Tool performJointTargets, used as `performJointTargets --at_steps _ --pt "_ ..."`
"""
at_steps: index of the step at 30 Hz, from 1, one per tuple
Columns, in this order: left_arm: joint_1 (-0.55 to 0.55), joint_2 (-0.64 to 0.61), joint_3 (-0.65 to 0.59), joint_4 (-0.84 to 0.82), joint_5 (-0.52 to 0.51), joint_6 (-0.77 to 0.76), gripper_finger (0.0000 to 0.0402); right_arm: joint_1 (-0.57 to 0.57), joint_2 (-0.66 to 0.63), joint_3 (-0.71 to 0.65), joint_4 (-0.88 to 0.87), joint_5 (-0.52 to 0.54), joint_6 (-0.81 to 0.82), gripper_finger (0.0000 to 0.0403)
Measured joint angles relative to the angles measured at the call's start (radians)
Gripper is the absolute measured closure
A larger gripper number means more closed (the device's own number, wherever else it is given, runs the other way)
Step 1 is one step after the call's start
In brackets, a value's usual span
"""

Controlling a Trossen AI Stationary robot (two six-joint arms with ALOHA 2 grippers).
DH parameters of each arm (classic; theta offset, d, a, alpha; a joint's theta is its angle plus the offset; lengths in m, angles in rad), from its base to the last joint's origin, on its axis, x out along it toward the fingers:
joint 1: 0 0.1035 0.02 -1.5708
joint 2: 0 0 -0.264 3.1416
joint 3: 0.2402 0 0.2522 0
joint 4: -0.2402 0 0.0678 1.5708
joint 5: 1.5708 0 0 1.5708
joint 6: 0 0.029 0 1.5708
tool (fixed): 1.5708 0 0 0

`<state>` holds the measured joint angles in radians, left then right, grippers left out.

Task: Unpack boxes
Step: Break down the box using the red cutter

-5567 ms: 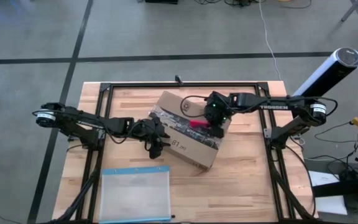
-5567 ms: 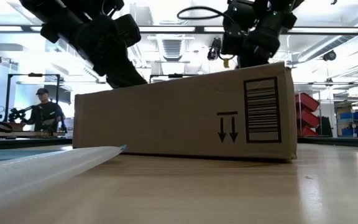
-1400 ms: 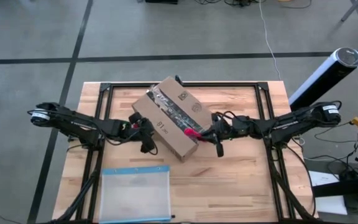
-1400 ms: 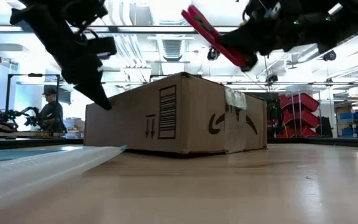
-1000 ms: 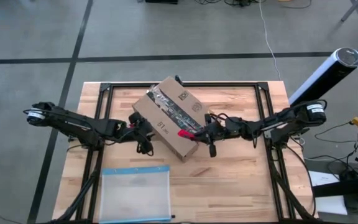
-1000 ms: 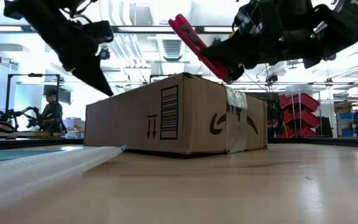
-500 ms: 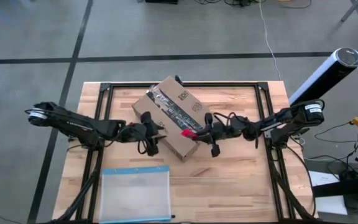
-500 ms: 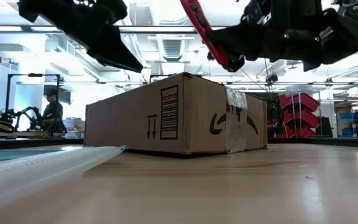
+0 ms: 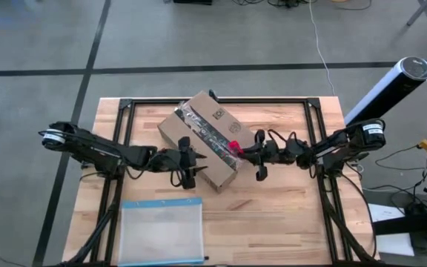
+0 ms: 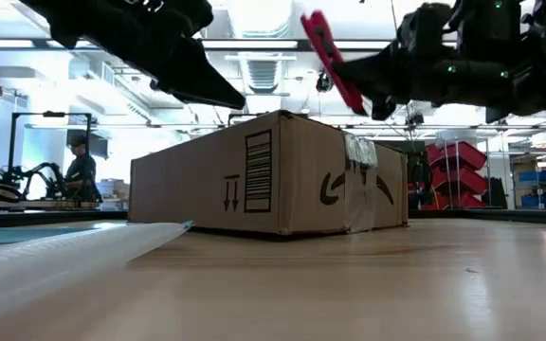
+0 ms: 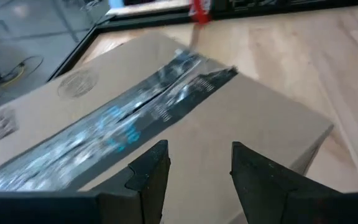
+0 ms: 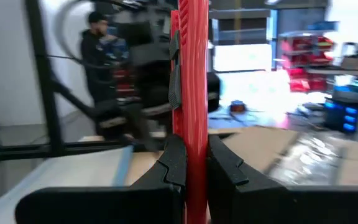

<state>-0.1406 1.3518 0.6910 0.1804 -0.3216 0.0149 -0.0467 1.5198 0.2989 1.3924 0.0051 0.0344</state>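
A sealed cardboard box (image 9: 202, 139) is sitting askew at the middle of the wooden desk (image 9: 288, 215), its flaps held down by a shiny strip of tape (image 11: 129, 115) running along the top seam. The right claw (image 9: 243, 150) is gripping a small red cutter (image 10: 331, 61) and holding it in the air just beside the box's near corner, blade end angled toward the lid. The left claw (image 9: 187, 159) is hovering with its fingers parted and empty over the opposite side of the box, apparently ready to steady it.

The job appears to be at the tape-cutting stage, with nothing yet taken out. The next move is likely to call for bringing the cutter's tip down onto the seam and drawing it along the tape, shallow enough to spare whatever is inside, while the other claw is keeping the box from sliding on the smooth wood.

A clear plastic pouch (image 9: 161, 231) with a blue edge is lying flat at the desk's front, well apart from the box. Beyond the desk, a person (image 10: 80, 176) is standing in a bright workshop with red storage bins (image 10: 455, 175) along one side.
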Motion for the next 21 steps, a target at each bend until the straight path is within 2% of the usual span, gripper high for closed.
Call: performJointTargets --at_steps 7,12,21 --pt "0.0 0.041 0.0 0.003 0.023 -0.024 0.0246 0.0 0.062 0.0 -0.006 0.13 0.014 0.0389" --pt "0.0 0.049 0.0 -0.049 0.07 -0.057 0.0246 0.0 0.095 0.003 0.005 0.13 0.073 0.0389" --pt "-0.001 0.011 0.005 -0.239 0.076 -0.17 0.0246 0.053 0.1 0.042 -0.016 0.067 0.132 0.0389"
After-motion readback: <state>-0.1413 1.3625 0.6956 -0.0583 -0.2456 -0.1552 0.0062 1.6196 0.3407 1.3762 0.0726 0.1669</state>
